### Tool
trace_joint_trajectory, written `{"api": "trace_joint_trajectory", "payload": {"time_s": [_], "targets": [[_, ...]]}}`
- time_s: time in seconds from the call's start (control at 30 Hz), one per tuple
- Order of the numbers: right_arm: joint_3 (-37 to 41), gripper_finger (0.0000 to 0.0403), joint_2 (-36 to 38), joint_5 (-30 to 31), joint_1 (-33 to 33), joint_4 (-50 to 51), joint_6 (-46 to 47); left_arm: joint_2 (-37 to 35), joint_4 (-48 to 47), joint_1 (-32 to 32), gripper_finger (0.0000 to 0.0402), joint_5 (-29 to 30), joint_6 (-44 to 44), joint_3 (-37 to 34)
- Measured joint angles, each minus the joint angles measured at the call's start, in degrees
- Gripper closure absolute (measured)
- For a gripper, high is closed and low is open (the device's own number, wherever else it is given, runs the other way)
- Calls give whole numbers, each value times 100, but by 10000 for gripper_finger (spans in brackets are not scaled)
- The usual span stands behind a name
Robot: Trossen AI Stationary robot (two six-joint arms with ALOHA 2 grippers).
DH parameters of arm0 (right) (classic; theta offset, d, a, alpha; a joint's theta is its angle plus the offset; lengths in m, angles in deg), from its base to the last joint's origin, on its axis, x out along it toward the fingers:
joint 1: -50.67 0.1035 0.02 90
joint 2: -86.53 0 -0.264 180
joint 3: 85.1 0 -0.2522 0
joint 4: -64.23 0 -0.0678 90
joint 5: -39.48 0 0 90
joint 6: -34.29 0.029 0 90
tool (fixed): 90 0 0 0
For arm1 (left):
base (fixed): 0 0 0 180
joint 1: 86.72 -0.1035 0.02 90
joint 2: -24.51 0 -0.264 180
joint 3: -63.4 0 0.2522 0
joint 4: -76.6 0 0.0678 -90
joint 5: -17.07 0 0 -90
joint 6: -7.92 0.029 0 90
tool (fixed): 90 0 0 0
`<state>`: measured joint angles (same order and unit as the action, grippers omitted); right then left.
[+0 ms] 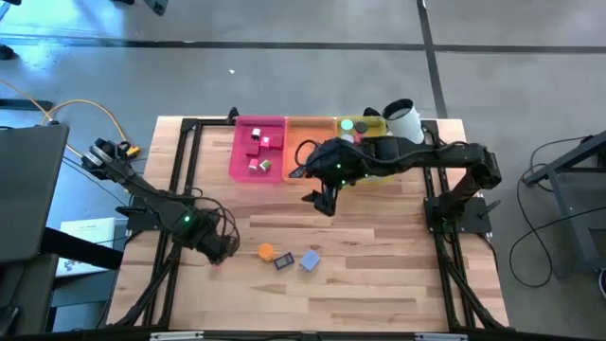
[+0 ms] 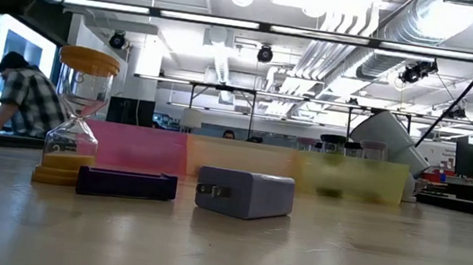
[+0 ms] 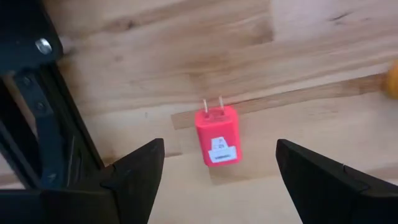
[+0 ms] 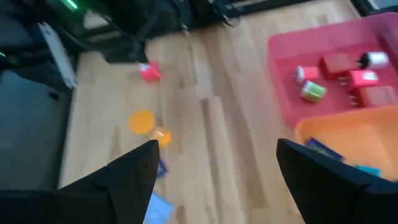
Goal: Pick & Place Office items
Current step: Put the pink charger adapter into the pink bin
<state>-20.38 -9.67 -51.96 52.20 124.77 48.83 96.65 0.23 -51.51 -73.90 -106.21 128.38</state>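
The left pincer [image 3: 214,180] hangs wide and empty just above a red plug adapter [image 3: 217,135], its 2 fingers [image 3: 134,174] straddling the adapter with clear wood on either side. That stance reads as a lineup for a grab: the adapter lies flat on the worktop [image 3: 155,56] with its 2 prongs pointing away from the pincer, so the fingers would close across its narrow sides. In the high view this pincer [image 1: 221,251] sits well short of the pink tray [image 1: 242,152], at the near left of the wood.

Farther out from the adapter, toward the middle of the worktop, lie 3 more loose items: an orange sand timer [image 1: 266,251], a dark flat block [image 1: 283,262] and a lavender charger [image 1: 310,260], close together. They appear still unsorted.

The right pincer [image 1: 322,201] hovers just in front of the pink tray and the orange tray [image 1: 301,133], spread wide and carrying nothing, and on the move. Its own camera shows the pink tray [image 4: 283,99] already holding several red blocks, which suggests the red adapter belongs there too. The orange tray [image 4: 311,127] beside it holds blue flat pieces, and beyond it stands a yellow tray [image 1: 371,124] with a white cup [image 1: 402,120] at its far end.
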Motion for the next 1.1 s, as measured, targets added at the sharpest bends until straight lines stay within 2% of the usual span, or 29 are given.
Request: {"api": "trace_joint_trajectory", "payload": {"time_s": [0.17, 0.33, 0.53, 0.73, 1.1], "targets": [[0, 90, 0, 43, 292, -73, 236, 0, 537, 216, 101, -65, -290, -528], [0, 90, -2, 508, 595, -68, 239, 0, 1109, 218, 101, -179, -295, -857], [0, 90, -2, 772, 753, -71, 316, 0, 1710, 281, 101, -215, -159, -1018], [0, 90, -2, 756, 749, -70, 365, 128, 1706, 327, 101, -272, -334, -1096], [0, 90, -2, 752, 749, -72, 336, 954, 2211, 340, 101, -376, -13, -1098]]}}
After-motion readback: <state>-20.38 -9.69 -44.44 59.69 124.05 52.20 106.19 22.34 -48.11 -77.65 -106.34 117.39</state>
